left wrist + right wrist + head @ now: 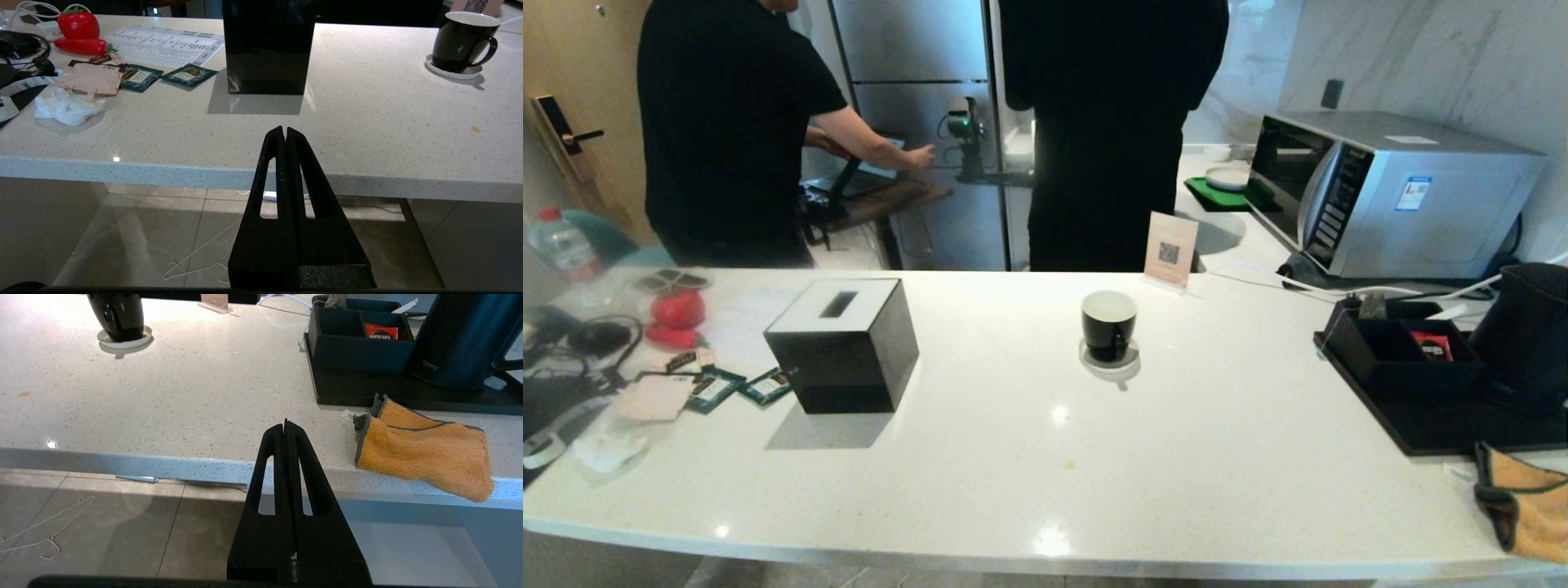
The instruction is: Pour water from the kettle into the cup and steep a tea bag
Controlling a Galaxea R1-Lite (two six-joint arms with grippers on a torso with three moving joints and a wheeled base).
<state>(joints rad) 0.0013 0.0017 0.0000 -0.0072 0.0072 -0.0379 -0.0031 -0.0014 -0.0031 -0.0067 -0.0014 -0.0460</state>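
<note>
- Both pincers are closed and hold nothing: the left pincer (284,130) hangs before the near edge of the counter (1045,457), facing the black tissue box (267,45), and the right pincer (286,425) hangs before the same edge, near the orange cloth (425,457).
- On the right side, the kettle (1527,335) stands on a black tray (1437,425), just beside a black organizer box (1401,351) with a red sachet inside.
- At the middle of the counter, the cup (1108,324) sits on its white saucer (1109,360), well apart from the kettle.
- I think the risk is at the kettle: the organizer and the cloth are close, so a careless reach can push them, and the cloth already hangs over the edge.
- Pouring too fast can overflow the small cup.
- Tea bag packets (163,75) lie far left, behind clutter.
- Between cup and tray the counter is bare, good room for moving.
- Two people stand behind the counter.
</note>
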